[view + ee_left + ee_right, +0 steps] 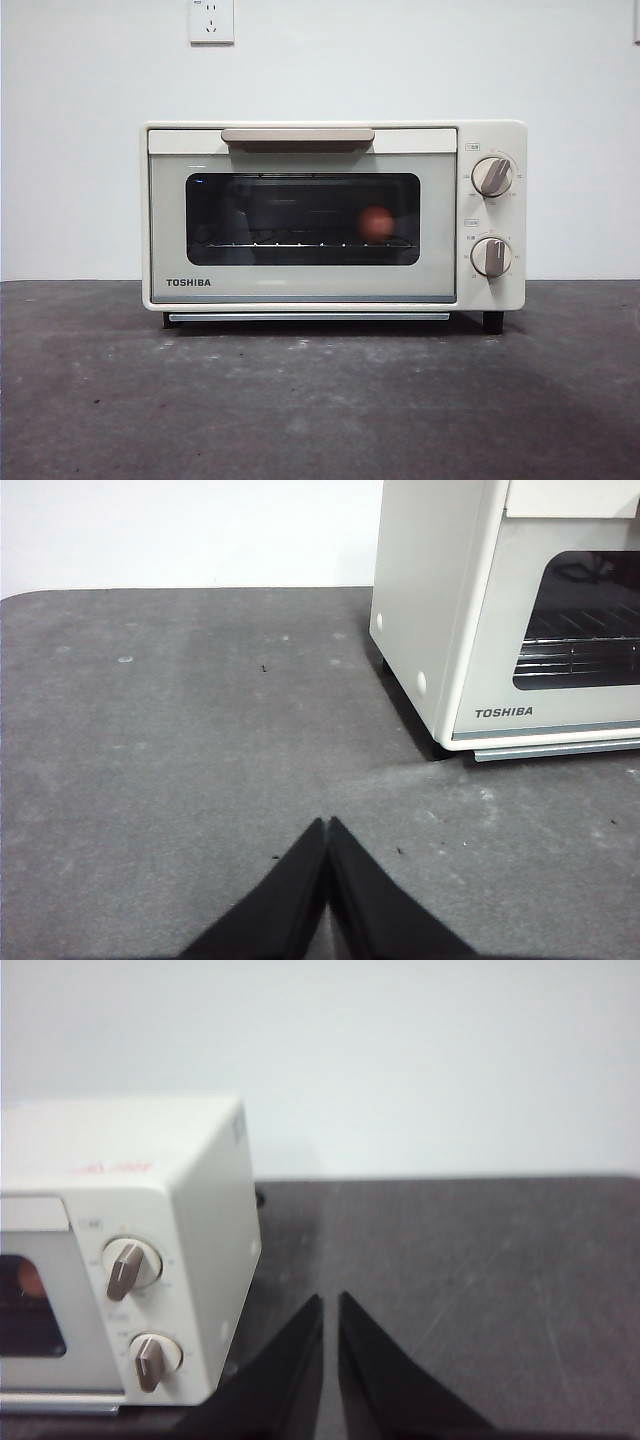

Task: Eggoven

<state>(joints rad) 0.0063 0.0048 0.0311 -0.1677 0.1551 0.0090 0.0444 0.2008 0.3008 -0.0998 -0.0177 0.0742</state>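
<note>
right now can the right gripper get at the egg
Probably not. The egg sits on the rack inside the oven, behind its closed glass door. The right gripper is moving beside the oven, jaws shut.

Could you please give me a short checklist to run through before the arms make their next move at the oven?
1. Egg inside oven, on the rack: ok.
2. Door shut, handle up: ok.
3. Left gripper clear of oven, jaws shut, holding nothing: ok.
4. Right gripper clear of oven, beside the knobs' end, holding nothing: ok.
5. Knob settings: cannot tell.
</note>
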